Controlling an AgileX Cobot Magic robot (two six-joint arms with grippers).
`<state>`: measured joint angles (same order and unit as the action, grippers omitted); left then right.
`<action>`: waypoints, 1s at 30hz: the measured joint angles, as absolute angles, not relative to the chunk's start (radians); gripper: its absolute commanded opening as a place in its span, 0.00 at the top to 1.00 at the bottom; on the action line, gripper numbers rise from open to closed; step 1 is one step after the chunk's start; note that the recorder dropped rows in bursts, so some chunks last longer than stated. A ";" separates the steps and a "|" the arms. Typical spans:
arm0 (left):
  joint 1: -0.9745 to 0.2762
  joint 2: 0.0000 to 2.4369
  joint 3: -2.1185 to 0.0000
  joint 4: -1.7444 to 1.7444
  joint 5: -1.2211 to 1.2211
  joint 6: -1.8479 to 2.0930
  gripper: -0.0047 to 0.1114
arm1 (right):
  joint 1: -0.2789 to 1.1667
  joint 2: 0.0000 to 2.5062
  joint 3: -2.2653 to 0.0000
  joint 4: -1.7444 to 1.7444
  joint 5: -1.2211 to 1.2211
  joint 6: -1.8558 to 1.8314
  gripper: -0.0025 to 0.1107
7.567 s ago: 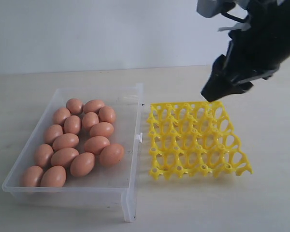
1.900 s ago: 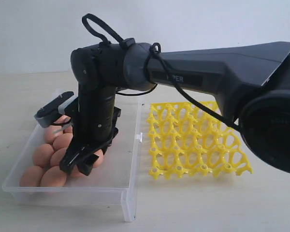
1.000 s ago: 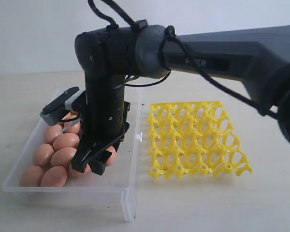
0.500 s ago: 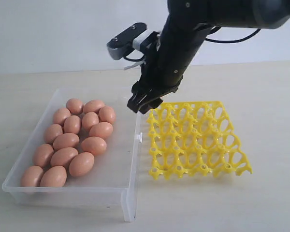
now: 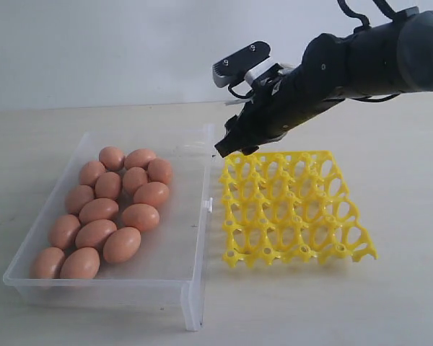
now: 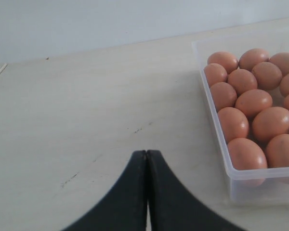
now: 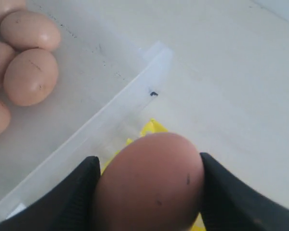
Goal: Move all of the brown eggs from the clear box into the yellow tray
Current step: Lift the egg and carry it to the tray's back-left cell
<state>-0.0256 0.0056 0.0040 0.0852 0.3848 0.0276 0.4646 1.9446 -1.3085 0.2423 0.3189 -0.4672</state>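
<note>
Clear box (image 5: 101,292): fifteen brown eggs (image 5: 101,209) lie in it, one fewer than seconds ago. Yellow tray (image 5: 289,209) sits just beside it, no egg seated yet. Right gripper (image 5: 229,147) has swung from the box to the tray's far corner. The exterior view hides its load; the right wrist view shows the jaws clamped on one egg (image 7: 149,185), probably the first transfer. Left gripper (image 6: 147,166), pressed together, sits outside the box, visible only in the left wrist view.
</note>
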 measured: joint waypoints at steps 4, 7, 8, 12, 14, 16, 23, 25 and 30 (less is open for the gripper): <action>-0.026 0.006 0.004 0.085 0.385 0.028 0.96 | 0.462 1.981 -1.309 0.312 0.286 -0.523 0.98; -0.026 0.006 0.004 0.085 0.385 0.028 0.96 | 0.462 2.019 -1.309 0.345 0.284 -0.561 0.98; -0.026 0.006 0.004 0.085 0.385 0.028 0.96 | 0.462 2.032 -1.309 0.348 0.284 -0.566 0.98; -0.026 0.006 0.004 0.085 0.385 0.028 0.96 | 0.462 2.066 -1.309 0.351 0.284 -0.569 0.98; -0.026 0.006 0.004 0.085 0.385 0.028 0.96 | 0.462 2.076 -1.309 0.354 0.284 -0.571 0.98; -0.026 0.006 0.004 0.085 0.385 0.028 0.96 | 0.462 2.083 -1.321 0.354 0.284 -0.574 0.98; -0.026 0.006 0.004 0.085 0.385 0.028 0.96 | 0.461 2.111 -1.420 0.320 0.348 -0.574 0.98; -0.026 0.006 0.004 0.085 0.385 0.028 0.96 | 0.458 2.112 -1.424 0.319 0.370 -0.574 0.98; -0.026 0.006 0.004 0.085 0.385 0.028 0.96 | 0.431 2.113 -1.424 0.312 0.397 -0.557 0.98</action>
<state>-0.0256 0.0056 0.0040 0.0852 0.3848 0.0276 0.4307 2.1134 -1.4236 0.3123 0.3971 -0.5574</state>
